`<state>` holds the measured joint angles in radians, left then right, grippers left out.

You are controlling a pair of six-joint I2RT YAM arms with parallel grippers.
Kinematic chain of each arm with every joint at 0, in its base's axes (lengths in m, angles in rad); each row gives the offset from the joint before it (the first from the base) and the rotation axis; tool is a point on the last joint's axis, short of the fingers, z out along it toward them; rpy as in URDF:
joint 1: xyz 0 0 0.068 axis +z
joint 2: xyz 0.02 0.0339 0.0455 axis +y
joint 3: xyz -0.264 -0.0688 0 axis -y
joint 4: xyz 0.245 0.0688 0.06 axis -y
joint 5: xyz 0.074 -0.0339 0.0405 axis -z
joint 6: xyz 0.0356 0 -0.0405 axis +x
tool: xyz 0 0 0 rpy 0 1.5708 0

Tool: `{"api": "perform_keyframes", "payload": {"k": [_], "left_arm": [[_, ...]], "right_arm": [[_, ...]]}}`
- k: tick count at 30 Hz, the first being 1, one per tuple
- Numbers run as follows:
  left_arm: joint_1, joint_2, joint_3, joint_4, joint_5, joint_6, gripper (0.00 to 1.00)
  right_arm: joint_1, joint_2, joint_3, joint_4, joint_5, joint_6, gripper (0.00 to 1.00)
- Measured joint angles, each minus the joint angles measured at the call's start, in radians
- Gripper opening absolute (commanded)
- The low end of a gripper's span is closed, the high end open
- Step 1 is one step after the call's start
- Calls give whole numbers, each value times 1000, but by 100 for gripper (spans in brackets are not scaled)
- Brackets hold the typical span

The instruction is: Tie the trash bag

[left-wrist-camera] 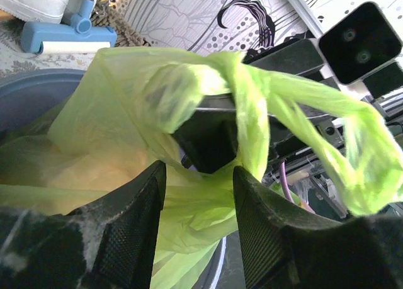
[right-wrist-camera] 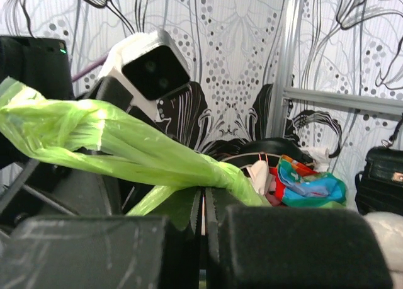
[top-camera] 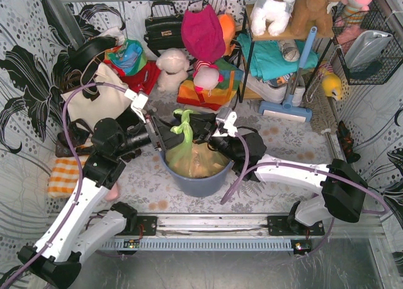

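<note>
The light-green trash bag point(top-camera: 189, 152) sits in a blue-grey round bin point(top-camera: 195, 187), with tan paper showing through it. Its top is drawn up into twisted tails point(top-camera: 183, 122) between both grippers. My left gripper point(top-camera: 158, 136) reaches in from the left. In the left wrist view its fingers point(left-wrist-camera: 135, 226) stand apart, and the left gripper point(left-wrist-camera: 198, 175) has loose bag plastic point(left-wrist-camera: 126, 113) lying between them. My right gripper point(top-camera: 203, 128) comes in from the right. In the right wrist view the right gripper point(right-wrist-camera: 204, 191) is shut, pinching a twisted green tail point(right-wrist-camera: 126, 144) at its tips.
A cream tote bag point(top-camera: 101, 100) lies at the back left, and a black handbag point(top-camera: 162, 28) hangs behind. Plush toys point(top-camera: 173, 68) and colourful cloths crowd the back. A shelf point(top-camera: 277, 56) and a blue sweeper point(top-camera: 286, 109) stand at the right, an orange checked cloth point(top-camera: 63, 175) at the left.
</note>
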<state>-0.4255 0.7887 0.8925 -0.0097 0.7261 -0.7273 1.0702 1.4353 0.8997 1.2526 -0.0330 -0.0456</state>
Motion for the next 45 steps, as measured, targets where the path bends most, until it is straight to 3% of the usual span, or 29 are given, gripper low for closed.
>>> {"api": "perform_keyframes", "payload": {"k": [15,28,34,45], "left_arm": [[-13,2,57,-144,-71,50,56],[-12,-45,209,-292,-283,86,56],[-12,-62,241,-315,-356,79,57],[-12,-18,247,-278,-361,26,55]], "right_arm": [[-17,-6,3,48,-88,114,0],[-16,-6,3,117,-121,158,0],[-16,-6,3,118,-125,158,0],[-18,-6,3,124,-123,162,0]]}}
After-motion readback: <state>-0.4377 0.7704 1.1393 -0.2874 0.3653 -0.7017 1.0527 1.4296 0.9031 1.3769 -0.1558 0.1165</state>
